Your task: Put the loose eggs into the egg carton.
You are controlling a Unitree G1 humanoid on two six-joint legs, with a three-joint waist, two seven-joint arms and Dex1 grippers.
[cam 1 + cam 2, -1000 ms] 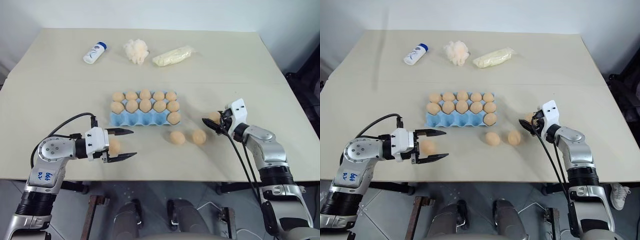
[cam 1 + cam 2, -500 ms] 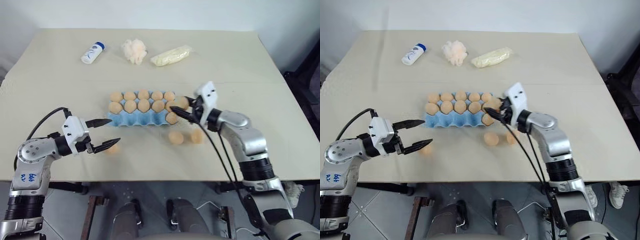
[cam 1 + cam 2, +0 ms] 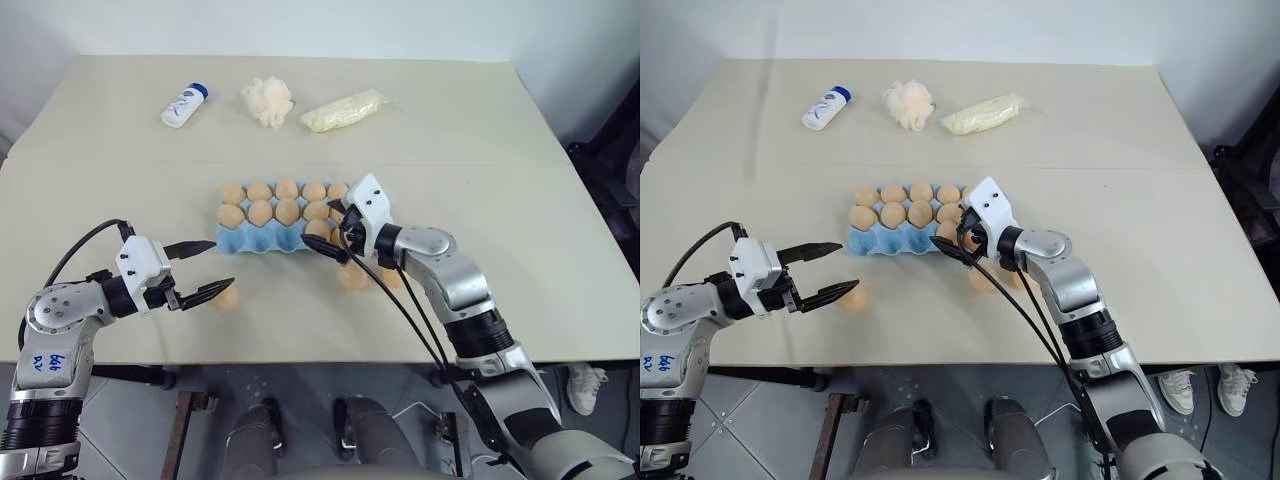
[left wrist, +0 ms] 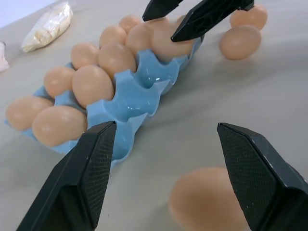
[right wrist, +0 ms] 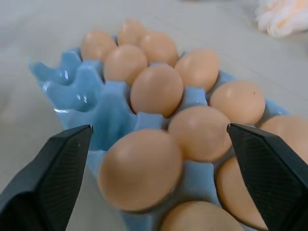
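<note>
The right gripper [image 3: 958, 240] has its jaws wide apart over an egg [image 5: 140, 168] sitting in the near row of the blue egg carton [image 3: 262, 240]. The left gripper [image 3: 202, 270] is open too, by a loose egg [image 3: 226, 296] on the table [image 3: 520, 180].

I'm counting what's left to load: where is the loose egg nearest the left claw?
In the left eye view that egg lies on the table at the robot's left, just past the left claw, in front of the egg carton's empty cups.
</note>
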